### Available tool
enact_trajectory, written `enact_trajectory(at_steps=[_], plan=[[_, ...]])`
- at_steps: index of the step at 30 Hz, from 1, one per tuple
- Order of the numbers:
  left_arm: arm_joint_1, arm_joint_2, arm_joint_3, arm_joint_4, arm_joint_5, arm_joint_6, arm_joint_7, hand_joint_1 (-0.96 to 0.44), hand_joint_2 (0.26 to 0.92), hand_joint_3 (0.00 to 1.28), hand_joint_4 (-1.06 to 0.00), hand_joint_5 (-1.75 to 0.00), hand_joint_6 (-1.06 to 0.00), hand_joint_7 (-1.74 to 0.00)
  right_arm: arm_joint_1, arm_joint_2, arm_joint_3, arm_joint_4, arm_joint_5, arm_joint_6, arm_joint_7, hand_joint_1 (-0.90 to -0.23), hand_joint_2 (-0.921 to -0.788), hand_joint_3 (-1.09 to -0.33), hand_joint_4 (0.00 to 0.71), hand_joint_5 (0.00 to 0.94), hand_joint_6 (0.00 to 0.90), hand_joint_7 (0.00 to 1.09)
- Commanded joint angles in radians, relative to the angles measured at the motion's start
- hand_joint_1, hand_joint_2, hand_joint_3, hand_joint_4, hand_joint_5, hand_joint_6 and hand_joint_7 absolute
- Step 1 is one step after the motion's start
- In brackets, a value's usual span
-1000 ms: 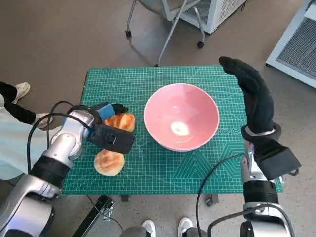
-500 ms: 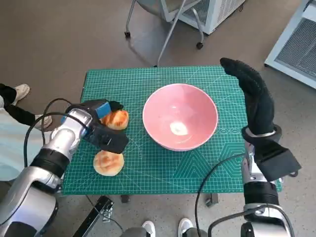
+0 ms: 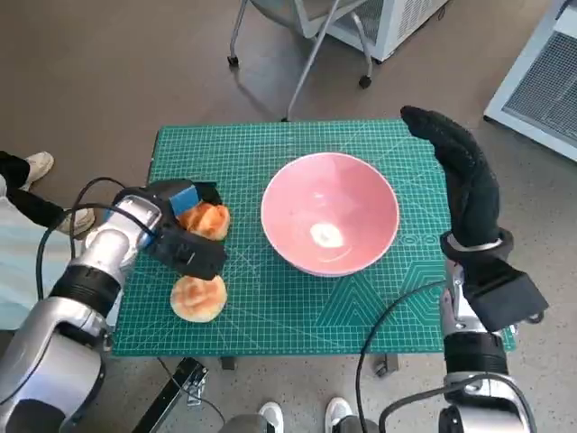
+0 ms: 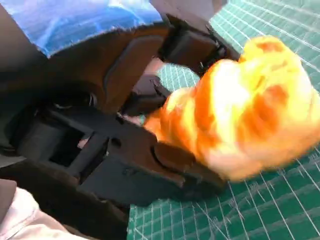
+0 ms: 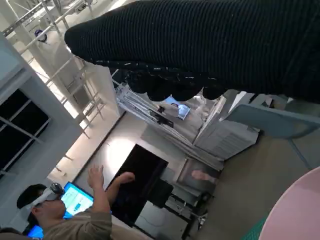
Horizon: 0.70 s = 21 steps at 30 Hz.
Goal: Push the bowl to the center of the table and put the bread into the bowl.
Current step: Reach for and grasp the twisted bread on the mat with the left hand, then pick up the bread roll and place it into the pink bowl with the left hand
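Note:
The pink bowl (image 3: pixel 329 225) stands near the middle of the green mat (image 3: pixel 270 144); its rim also shows in the right wrist view (image 5: pixel 300 210). A golden bread roll (image 3: pixel 207 219) lies left of the bowl, and my left hand (image 3: pixel 176 230) grips it. In the left wrist view the black fingers (image 4: pixel 165 160) wrap the roll (image 4: pixel 245 110) from both sides. A second roll (image 3: pixel 198 298) lies on the mat nearer to me, untouched. My gloved right hand (image 3: pixel 462 171) is held up flat beside the bowl's right side, holding nothing.
The mat covers the small table to its edges. Chair legs on castors (image 3: pixel 297 63) stand on the floor beyond the far edge. A person's shoe (image 3: pixel 36 165) is at the left. A person wearing a headset (image 5: pixel 65 215) shows in the right wrist view.
My left hand has drawn a little to the left, away from the bowl, with the roll in it. The bowl, the second roll and the right hand have stayed put.

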Motion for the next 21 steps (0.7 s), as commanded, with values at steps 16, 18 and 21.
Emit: enact_trajectory(at_steps=[16, 18, 21], plan=[[-0.071, 0.155, 0.291, -0.510, -0.161, -0.010, -0.110, 0.00, 0.904, 0.09, -0.70, -1.21, -0.63, -1.12, 0.017, -0.003, 0.003, -0.003, 0.007, 0.018, 0.005, -0.609, -0.921, -0.768, 0.357, 0.002, 0.029, 0.86], [-0.073, 0.154, 0.306, -0.556, -0.163, -0.026, -0.096, 0.00, 0.904, 0.09, -0.70, -1.21, -0.63, -1.12, 0.018, -0.003, 0.004, -0.004, 0.007, 0.018, 0.005, -0.610, -0.921, -0.768, 0.357, 0.002, 0.030, 0.86], [-0.076, 0.140, 0.324, -0.606, -0.174, -0.047, -0.086, 0.00, 0.915, 0.07, -0.71, -1.13, -0.62, -1.19, 0.018, -0.002, 0.005, -0.005, 0.007, 0.019, 0.006, -0.610, -0.921, -0.768, 0.357, 0.002, 0.031, 0.86]])
